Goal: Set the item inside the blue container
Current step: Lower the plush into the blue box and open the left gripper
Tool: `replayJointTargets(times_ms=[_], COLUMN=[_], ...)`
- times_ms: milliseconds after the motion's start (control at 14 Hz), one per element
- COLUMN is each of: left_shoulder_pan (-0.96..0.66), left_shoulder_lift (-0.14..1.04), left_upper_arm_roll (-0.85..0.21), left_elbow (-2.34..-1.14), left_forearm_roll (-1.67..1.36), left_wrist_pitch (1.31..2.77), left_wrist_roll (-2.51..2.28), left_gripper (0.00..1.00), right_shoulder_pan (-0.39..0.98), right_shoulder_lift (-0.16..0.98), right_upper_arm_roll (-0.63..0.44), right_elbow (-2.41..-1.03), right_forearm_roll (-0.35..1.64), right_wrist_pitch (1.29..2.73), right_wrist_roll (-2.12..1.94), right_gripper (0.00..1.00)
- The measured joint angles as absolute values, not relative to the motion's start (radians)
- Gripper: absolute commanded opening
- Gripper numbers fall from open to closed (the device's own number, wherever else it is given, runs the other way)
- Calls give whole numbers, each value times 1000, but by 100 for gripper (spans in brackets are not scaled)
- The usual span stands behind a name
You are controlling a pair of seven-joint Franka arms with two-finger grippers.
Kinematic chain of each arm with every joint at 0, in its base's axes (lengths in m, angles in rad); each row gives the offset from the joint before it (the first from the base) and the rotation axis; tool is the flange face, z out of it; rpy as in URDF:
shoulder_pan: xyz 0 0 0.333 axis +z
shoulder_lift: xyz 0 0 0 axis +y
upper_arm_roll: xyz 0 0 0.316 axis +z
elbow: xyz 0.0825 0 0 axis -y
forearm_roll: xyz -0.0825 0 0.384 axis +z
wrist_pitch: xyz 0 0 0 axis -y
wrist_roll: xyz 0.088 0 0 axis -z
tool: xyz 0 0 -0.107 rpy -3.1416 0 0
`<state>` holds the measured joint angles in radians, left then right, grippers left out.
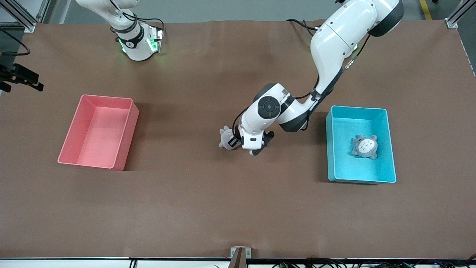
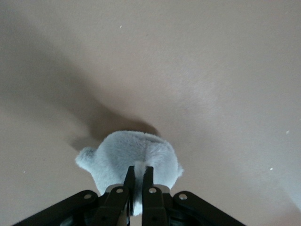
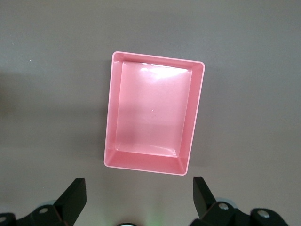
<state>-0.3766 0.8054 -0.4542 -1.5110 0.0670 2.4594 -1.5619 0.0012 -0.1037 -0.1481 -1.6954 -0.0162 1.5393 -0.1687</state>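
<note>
A light grey plush toy [image 1: 225,139] is at the middle of the table, and in the left wrist view the plush toy [image 2: 127,153] fills the space just ahead of the fingers. My left gripper [image 1: 234,143] [image 2: 139,172] is shut on it, pinching a tuft of its fur. I cannot tell whether it rests on the mat or hangs just above. The blue container [image 1: 329,149] sits toward the left arm's end of the table, well apart from the gripper. My right gripper [image 3: 138,183] waits open, high over the mat near the pink bin.
Inside the blue container lies a grey plush with a pale belly [image 1: 365,146]. A pink bin [image 1: 128,137] [image 3: 109,113] of the same size stands toward the right arm's end. Brown mat [image 1: 208,201] covers the whole table.
</note>
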Motion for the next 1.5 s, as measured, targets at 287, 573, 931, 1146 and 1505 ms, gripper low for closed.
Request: replayJointTargets(times_ms=[287,573,931,1146,1505], left_shoulder_pan=[-304,-140,107,242,330], left_shoulder_lift=[731,560,432,419,400], left_upper_arm_roll=[-450,-450,-449,-448,-450], left_elbow=[-1486,-1484,-1581,-1665,-1690], left_forearm_roll=[116,147,150,154,157], left_wrist_pitch=[2337,1995,1860,1860,1865], left_wrist_roll=[-1518,-1183,-721,-573,-551], left_gripper=[0,0,1,86,100], right_shoulder_pan=[2,2,2,2,2], right_shoulder_lift=[-104,-107,-128,-128,-128], right_upper_arm_roll=[-141,-141,-140,-140,-139], right_elbow=[-1695,-1691,-1678,-1676,-1602], right_forearm_roll=[-16,-16,-7,0,5], right_wrist_pitch=[1540,1530,1475,1460,1378], right_wrist_roll=[-169,-169,-168,-167,-167], right_gripper=[100,100,100,100,100])
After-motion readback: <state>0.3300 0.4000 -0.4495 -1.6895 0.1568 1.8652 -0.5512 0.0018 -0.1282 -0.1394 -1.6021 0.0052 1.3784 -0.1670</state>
